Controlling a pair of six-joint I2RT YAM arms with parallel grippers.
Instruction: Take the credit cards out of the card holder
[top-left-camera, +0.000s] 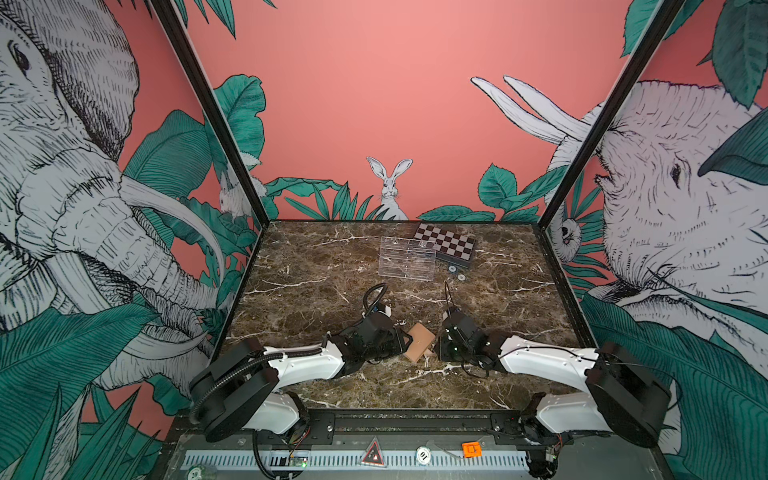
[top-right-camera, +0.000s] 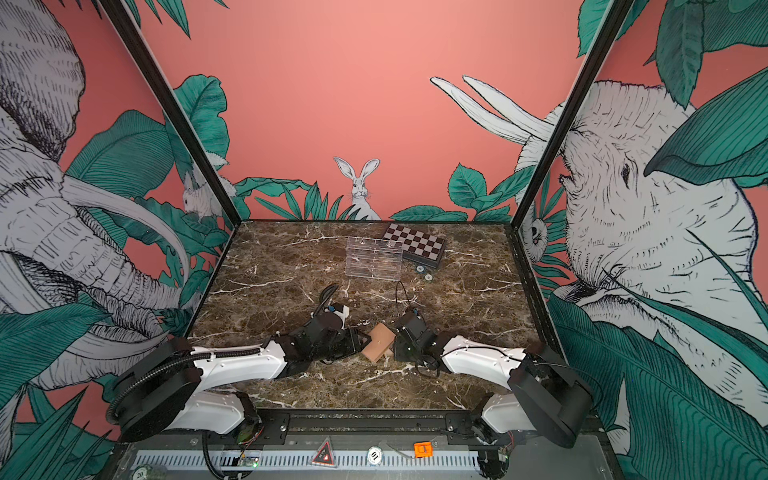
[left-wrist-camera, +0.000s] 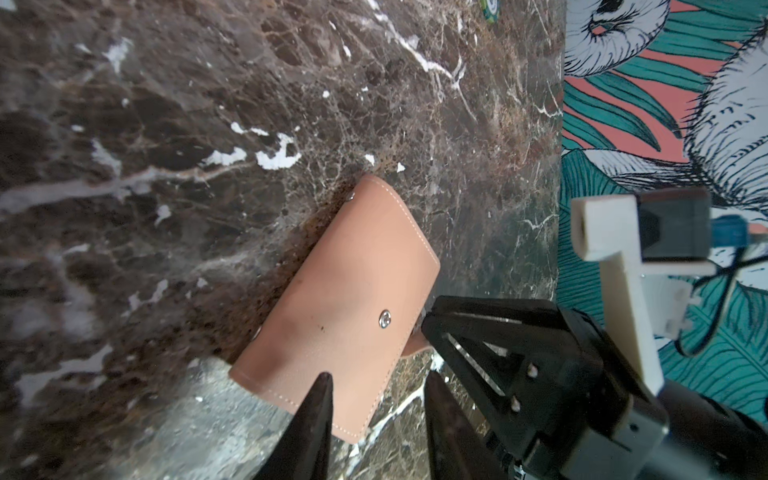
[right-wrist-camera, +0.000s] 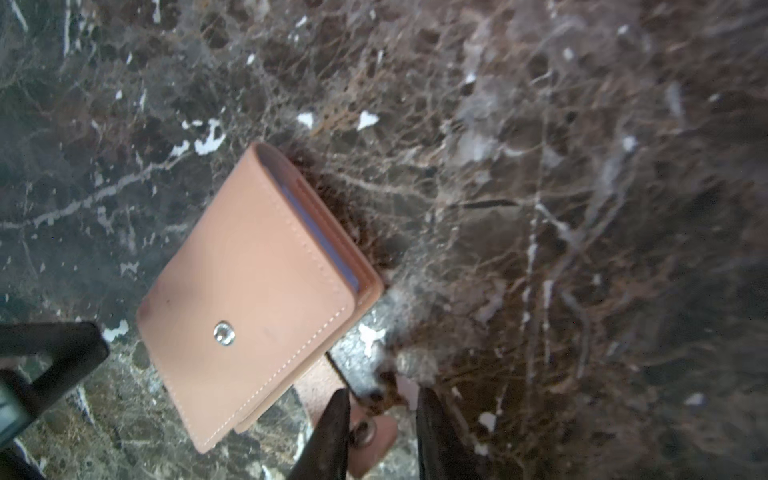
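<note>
Jaws of right tool (right-wrist-camera: 382, 394), parted, flank strap (right-wrist-camera: 374, 438).

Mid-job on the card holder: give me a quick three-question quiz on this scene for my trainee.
1. True or false: a credit card lies in view outside the card holder.
2. The holder's strap tab is: A) snapped shut across the holder; B) unsnapped, lying between the right gripper's fingers; C) torn off.
3. Fill in: the clear tray sits beside a ___ box.
Key: 1 false; 2 B; 3 checkered.
</note>
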